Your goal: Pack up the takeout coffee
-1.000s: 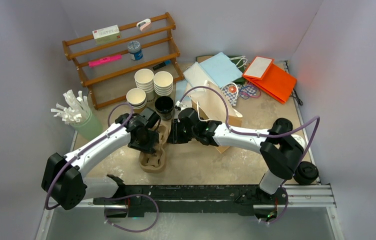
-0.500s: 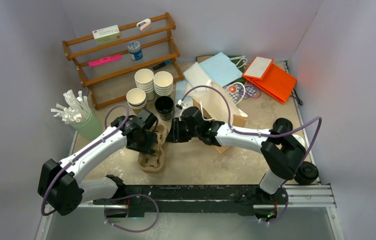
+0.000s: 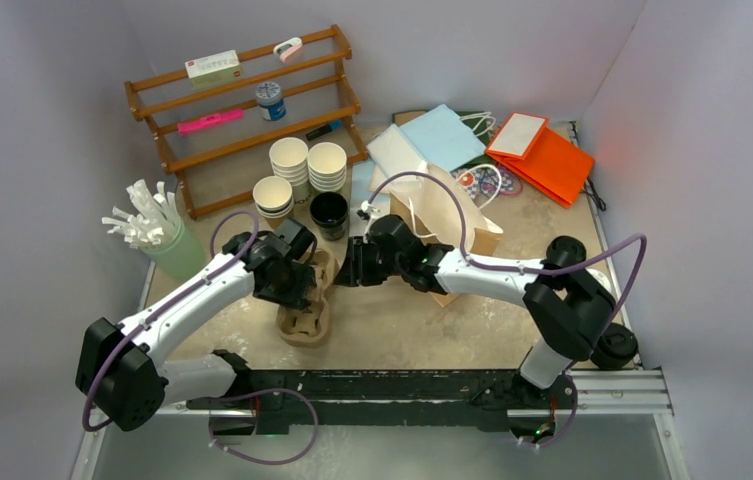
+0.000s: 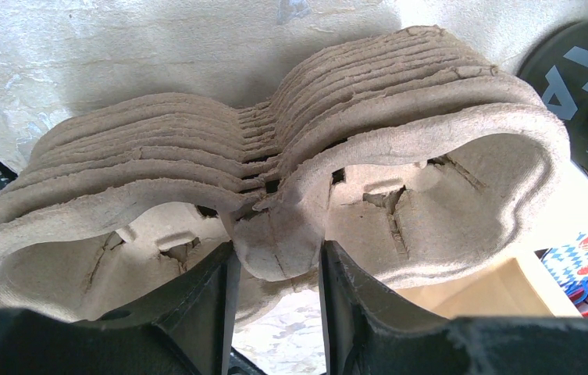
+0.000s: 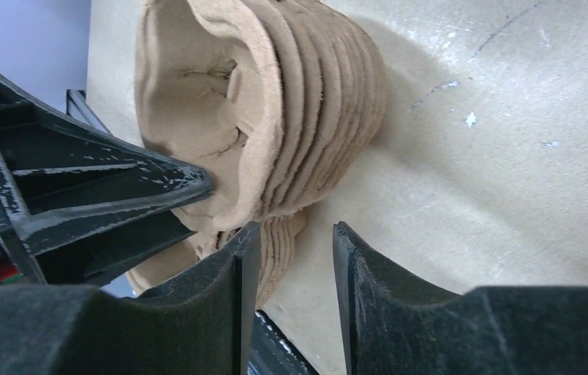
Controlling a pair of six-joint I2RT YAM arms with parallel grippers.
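**Left gripper (image 4: pixel 276 254) grips one tray stack (image 4: pixel 400 148)**

It pinches the top tray's middle ridge. The right gripper (image 5: pixel 297 234), half open, holds nothing beside the stack. Behind the stack: three piles of paper cups (image 3: pixel 289 155), one pile of black cups (image 3: pixel 329 213).

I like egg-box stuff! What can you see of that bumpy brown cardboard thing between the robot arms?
It is a stack of brown moulded-pulp cup trays, nested, rough and fibrous. Each has two empty round wells joined by a narrow waist. It sits on the beige table. The left gripper pinches the top tray's waist; the right gripper stands open at one end.
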